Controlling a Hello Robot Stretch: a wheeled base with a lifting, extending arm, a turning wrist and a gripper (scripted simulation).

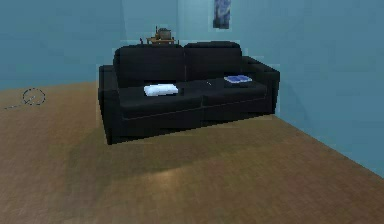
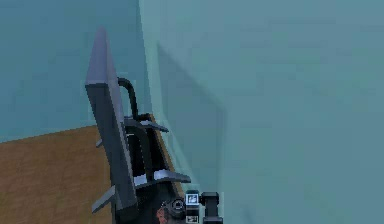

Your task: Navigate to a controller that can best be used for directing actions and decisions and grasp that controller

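While the hand (image 2: pixel 168 212) shows low in the arm side view beside a television (image 2: pixel 108 120), I cannot tell its fingers' state or whether it holds anything. On the sofa (image 1: pixel 150 112), a white flat thing (image 1: pixel 160 89) lies on the cushion at the forward view's left, a bluish one (image 1: pixel 237 79) on the other.

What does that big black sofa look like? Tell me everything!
The sofa is black and looks padded, with two seat cushions, two back cushions and a thick arm at each end. It stands on the wood floor near the blue walls' corner. A flat white thing lies on the seat at the forward view's left, a flat blue thing on the other seat.
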